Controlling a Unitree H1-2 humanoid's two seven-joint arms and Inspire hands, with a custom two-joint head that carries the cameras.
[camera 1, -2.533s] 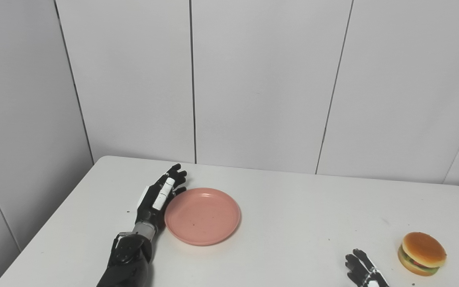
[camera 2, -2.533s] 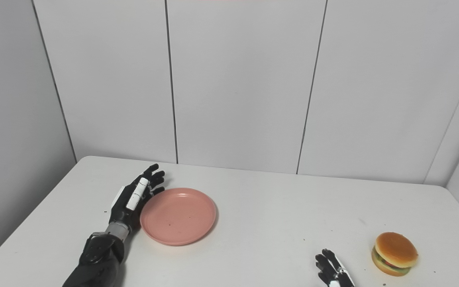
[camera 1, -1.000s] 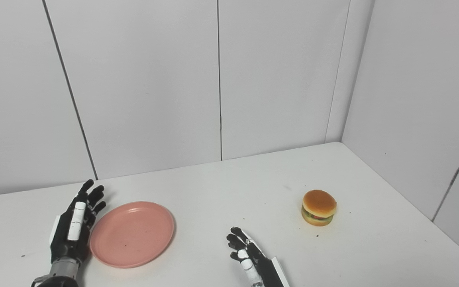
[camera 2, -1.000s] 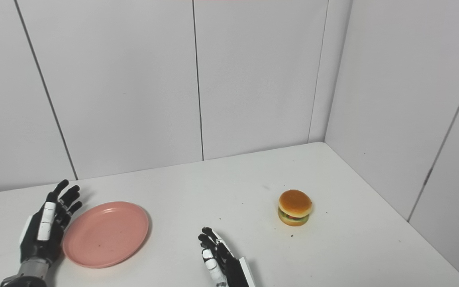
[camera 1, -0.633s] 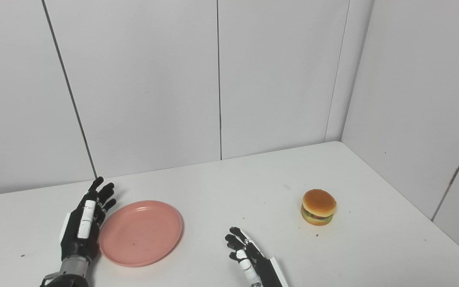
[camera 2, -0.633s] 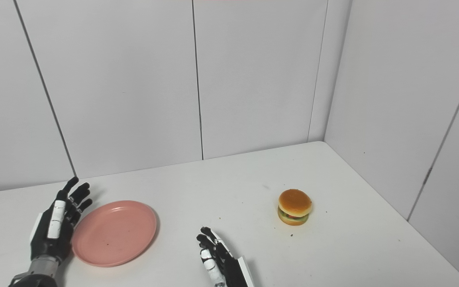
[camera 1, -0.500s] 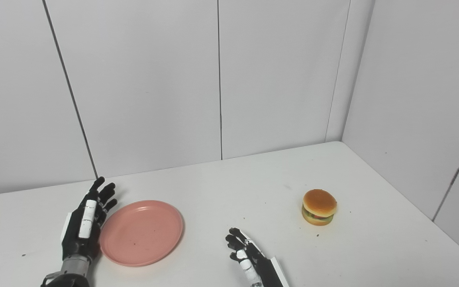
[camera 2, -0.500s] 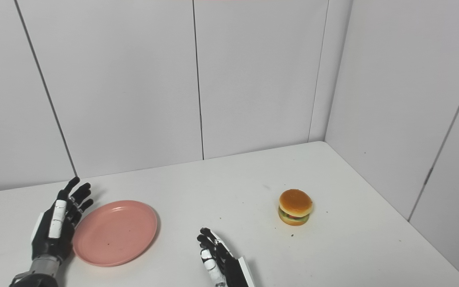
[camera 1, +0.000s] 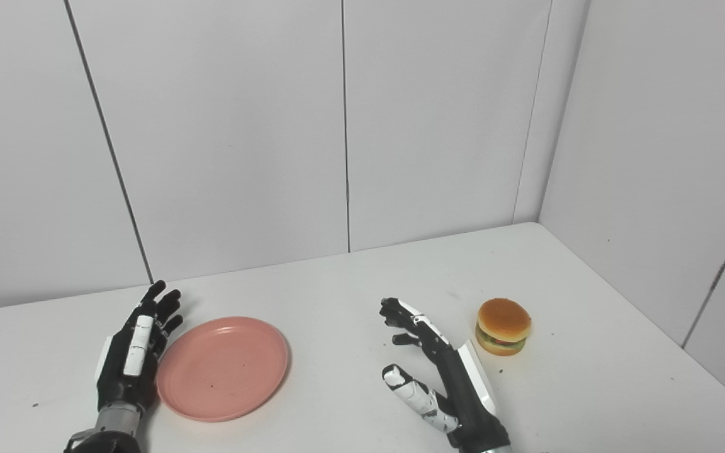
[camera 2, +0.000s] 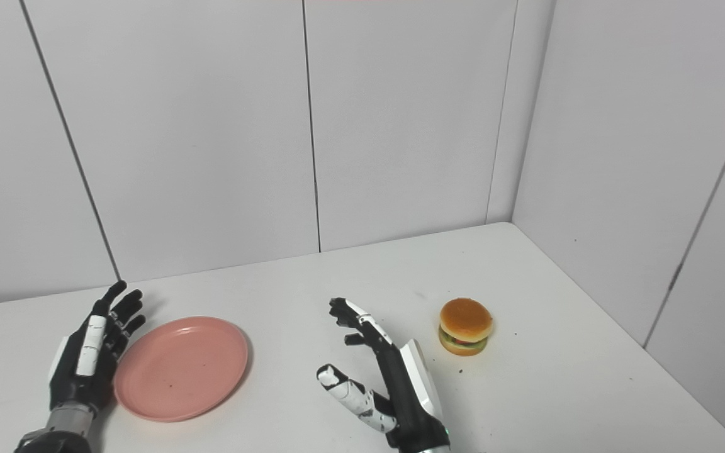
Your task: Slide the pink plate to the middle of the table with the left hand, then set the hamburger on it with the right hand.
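Observation:
A pink plate (camera 1: 224, 368) lies flat on the white table (camera 1: 350, 296), left of its middle. My left hand (camera 1: 136, 349) stands on edge against the plate's left rim, open, fingers straight and pointing away from me. A hamburger (camera 1: 503, 326) with a tan bun sits on the table to the right. My right hand (camera 1: 435, 371) is raised between plate and hamburger, open, fingers spread and thumb out to the left, a short way left of the hamburger and not touching it.
Grey panel walls close the table at the back and along the right side, meeting in a corner (camera 1: 529, 214). The table's right edge (camera 1: 652, 327) runs diagonally beyond the hamburger.
The camera swung right early on. Since half a second ago my right hand has risen and moved forward toward the hamburger, fingers spreading. The plate and left hand have hardly moved.

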